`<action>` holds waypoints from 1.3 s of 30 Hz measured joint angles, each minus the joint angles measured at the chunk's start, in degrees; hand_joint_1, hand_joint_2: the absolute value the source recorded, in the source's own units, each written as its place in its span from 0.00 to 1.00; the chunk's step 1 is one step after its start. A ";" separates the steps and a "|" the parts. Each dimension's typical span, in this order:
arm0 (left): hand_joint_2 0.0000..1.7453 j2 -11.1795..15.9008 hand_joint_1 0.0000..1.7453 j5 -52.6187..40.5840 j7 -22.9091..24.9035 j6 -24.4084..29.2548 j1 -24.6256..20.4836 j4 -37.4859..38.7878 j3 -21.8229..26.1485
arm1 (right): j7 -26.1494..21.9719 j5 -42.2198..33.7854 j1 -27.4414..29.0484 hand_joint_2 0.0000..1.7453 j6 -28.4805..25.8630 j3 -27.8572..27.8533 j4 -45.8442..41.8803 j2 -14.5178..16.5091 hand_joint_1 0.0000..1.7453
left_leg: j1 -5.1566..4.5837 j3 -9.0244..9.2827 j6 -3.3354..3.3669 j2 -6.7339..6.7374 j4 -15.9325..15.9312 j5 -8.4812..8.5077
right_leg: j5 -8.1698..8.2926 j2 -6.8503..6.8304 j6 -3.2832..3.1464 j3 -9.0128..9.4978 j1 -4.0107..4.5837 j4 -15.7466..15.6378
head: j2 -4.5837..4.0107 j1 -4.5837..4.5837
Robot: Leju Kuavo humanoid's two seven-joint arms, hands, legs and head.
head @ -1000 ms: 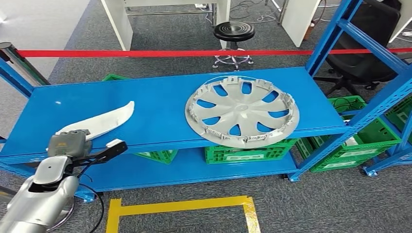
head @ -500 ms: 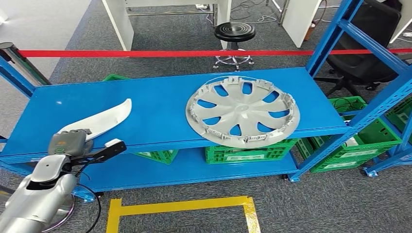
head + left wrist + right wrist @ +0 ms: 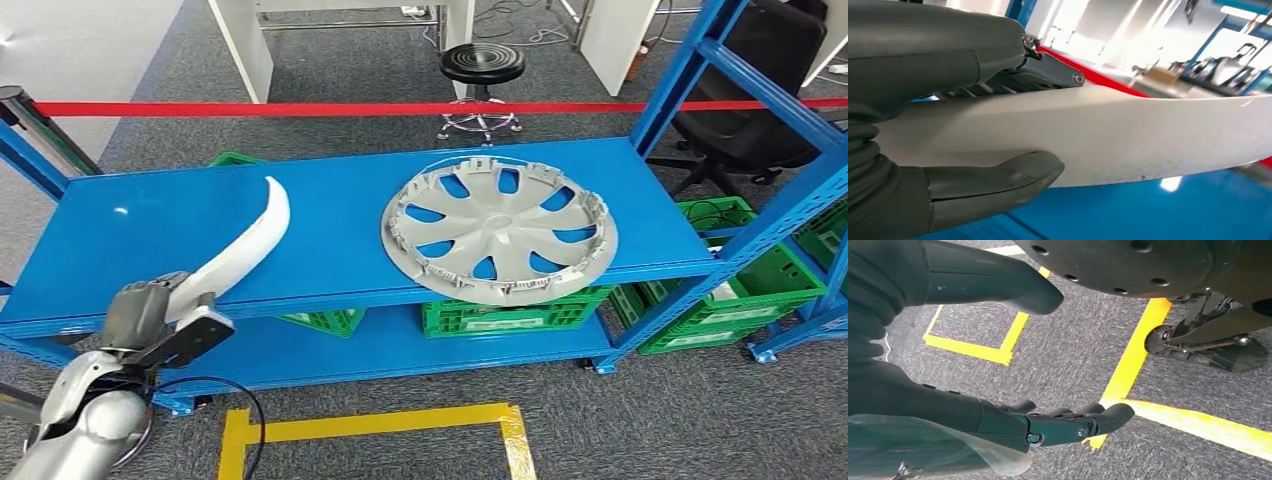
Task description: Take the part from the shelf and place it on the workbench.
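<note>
The left hand (image 3: 150,318) is gripping the wide end of the white curved part (image 3: 243,250), at the front left edge of the blue shelf (image 3: 330,215). In the left wrist view the thick thumb (image 3: 993,182) is pressing on one face of the part (image 3: 1128,135) while the darker fingers (image 3: 1043,75) are lying along the opposite edge, so the part is being clamped between them. The part's long axis is running up and away from the hand, over the shelf top, and its narrow tip is pointing away from the robot toward the back of the shelf, curving slightly left. The tip end is standing clear above the shelf surface rather than lying flat. Off to the hand's right, well apart from the part, a grey wheel cover (image 3: 498,231) is lying on the same shelf. The right hand (image 3: 1058,422) is hanging over grey carpet with yellow tape lines (image 3: 1133,365), its fingers apart and holding nothing.
</note>
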 joint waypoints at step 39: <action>1.00 -12.64 1.00 15.74 -20.04 7.48 35.87 -30.43 16.60 | -4.91 0.74 -1.76 1.00 -1.08 1.32 -1.62 1.70 0.00 | -0.81 -2.78 2.25 -0.02 0.12 1.81 | -6.77 -0.08 1.65 -7.44 0.00 17.64 | 0.00 0.65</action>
